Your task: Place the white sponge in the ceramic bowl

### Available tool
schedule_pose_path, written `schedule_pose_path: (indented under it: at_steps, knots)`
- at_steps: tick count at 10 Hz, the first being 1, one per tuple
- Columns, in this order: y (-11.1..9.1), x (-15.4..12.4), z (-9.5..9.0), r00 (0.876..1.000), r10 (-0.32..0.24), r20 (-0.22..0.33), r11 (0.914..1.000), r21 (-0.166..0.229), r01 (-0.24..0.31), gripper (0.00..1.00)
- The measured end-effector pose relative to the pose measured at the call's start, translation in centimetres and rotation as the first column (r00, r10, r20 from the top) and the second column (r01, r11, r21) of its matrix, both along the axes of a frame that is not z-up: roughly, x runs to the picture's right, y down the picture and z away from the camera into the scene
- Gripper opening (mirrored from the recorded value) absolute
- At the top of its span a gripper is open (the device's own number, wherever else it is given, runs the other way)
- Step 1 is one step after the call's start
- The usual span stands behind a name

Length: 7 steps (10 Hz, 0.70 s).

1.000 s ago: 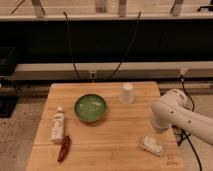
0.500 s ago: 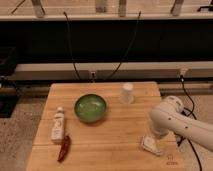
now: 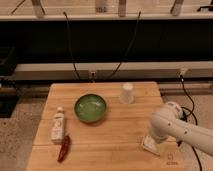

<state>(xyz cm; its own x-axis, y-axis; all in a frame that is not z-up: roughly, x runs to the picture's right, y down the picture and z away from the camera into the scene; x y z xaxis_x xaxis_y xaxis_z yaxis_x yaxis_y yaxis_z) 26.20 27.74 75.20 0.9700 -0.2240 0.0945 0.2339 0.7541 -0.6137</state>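
Note:
The white sponge (image 3: 147, 145) lies flat on the wooden table (image 3: 115, 135) near its front right corner, partly covered by my arm. The ceramic bowl (image 3: 90, 108) is round, glossy green, and sits left of the table's middle. My gripper (image 3: 156, 141) is at the end of the white arm, down over the sponge at the right side of the table, far right of the bowl. The arm body hides most of it.
A white cup (image 3: 127, 93) stands behind and right of the bowl. A white bottle (image 3: 58, 125) lies at the left, with a red chili pepper (image 3: 64, 148) in front of it. Cables hang behind the table; a cord runs down at the right.
The arm has lowered and drawn in toward the sponge, now covering more of it. The sponge, bowl, cup, bottle and pepper have not moved.

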Motion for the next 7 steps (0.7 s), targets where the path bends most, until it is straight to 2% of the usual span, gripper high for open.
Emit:
schedule_pose_path:
  at_steps: [7]
  knots:
    - [1.4, 0.9, 1.5, 1.0, 0.026, 0.002, 0.9997, -0.006, -0.026, 0.8]
